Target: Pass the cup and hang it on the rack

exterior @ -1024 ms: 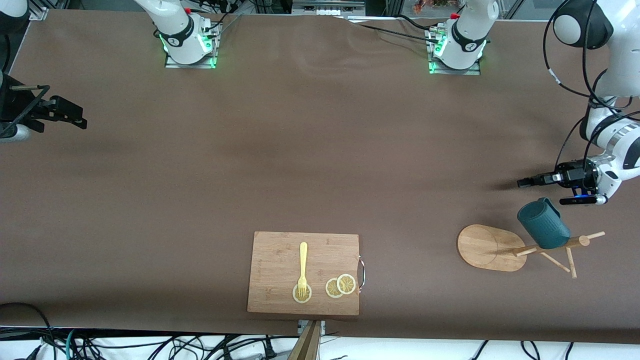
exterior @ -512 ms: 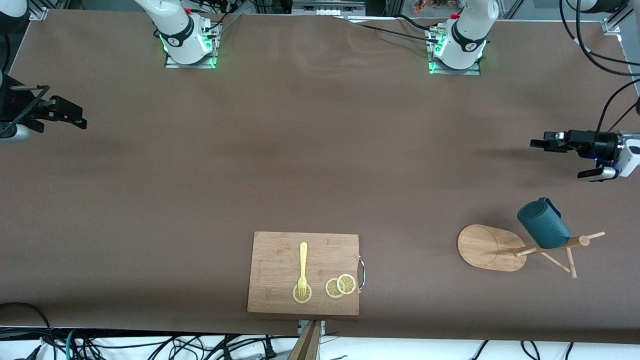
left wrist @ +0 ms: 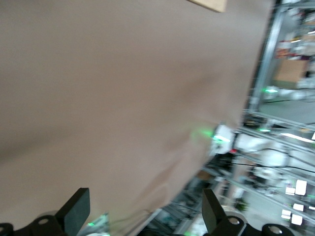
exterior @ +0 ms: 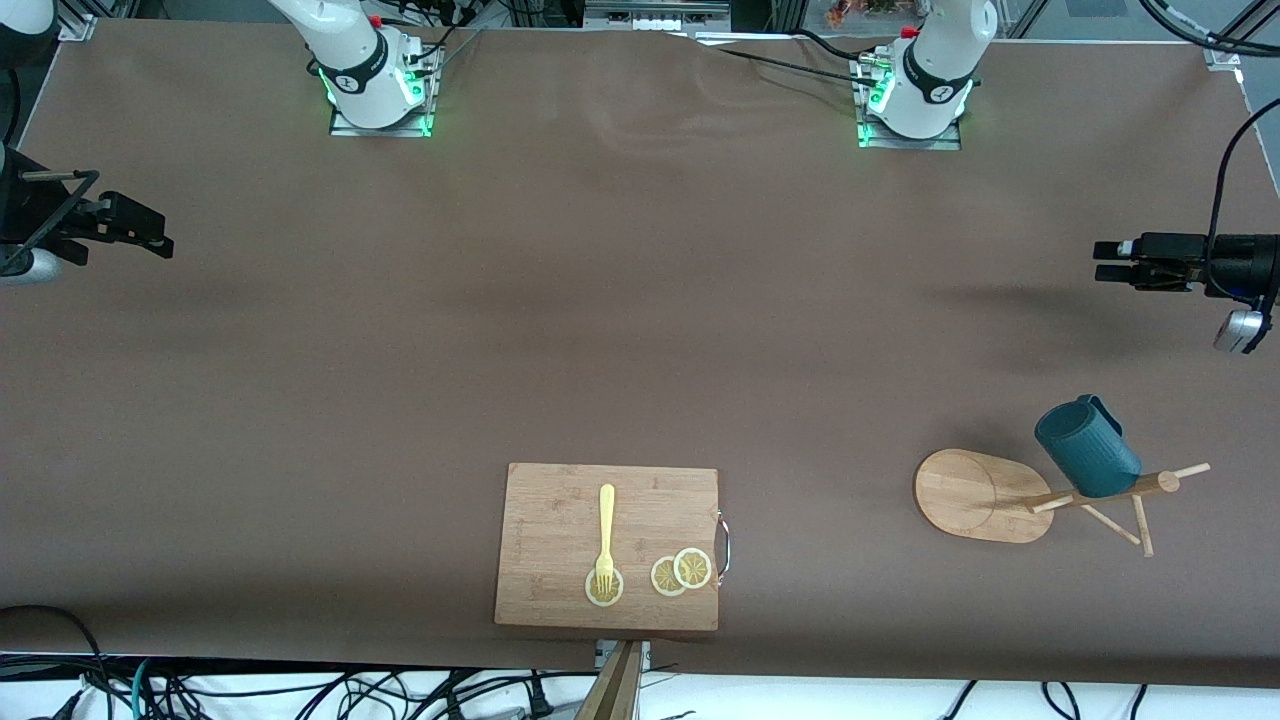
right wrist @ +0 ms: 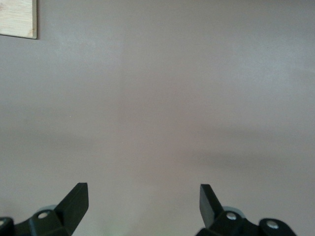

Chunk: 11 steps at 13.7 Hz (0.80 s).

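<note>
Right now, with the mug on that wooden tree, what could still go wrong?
1. The cup hangs on the rack well out from the base toward the left arm's end; a bump to the table might tip the rack.
2. It appears to sit on one thin peg, so it could slide off.
3. The open left end effector is over bare table, apart from the cup; a careless return sweep could catch the pegs.

Both arms run off the picture's sides at three and nine o'clock. The left wrist view smears, its cutting board (left wrist: 209,4) corner clipped.
</note>
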Tool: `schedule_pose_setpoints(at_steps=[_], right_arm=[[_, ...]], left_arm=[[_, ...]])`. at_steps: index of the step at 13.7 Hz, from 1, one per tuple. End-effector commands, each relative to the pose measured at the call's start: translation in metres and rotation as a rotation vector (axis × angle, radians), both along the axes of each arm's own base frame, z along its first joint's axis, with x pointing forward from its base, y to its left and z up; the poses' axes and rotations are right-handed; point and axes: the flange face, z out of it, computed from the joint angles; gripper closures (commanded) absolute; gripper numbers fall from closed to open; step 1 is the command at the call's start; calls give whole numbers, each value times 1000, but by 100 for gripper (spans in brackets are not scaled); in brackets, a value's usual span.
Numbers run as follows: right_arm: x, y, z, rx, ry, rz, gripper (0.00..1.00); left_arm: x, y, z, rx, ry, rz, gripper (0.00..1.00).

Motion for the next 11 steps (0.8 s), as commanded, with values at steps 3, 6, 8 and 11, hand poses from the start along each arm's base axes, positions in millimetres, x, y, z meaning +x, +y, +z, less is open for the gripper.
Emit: schedule_pose_setpoints(at_steps=[3,6,8,11], right_arm=[[2,-2,5,17,-6,-1,0],[2,-4,5,18,-6,-4,0],[2,-3,5,23,-6,-4,0],[2,-2,5,23,-6,-3,0]], left_arm=[[40,-69,88,408,-84,-135,0],[61,-87,118,596,-202,-212,0],[66,-87,141,630,-255,-201,0],[70,-83,192,709,-345,-180,0]])
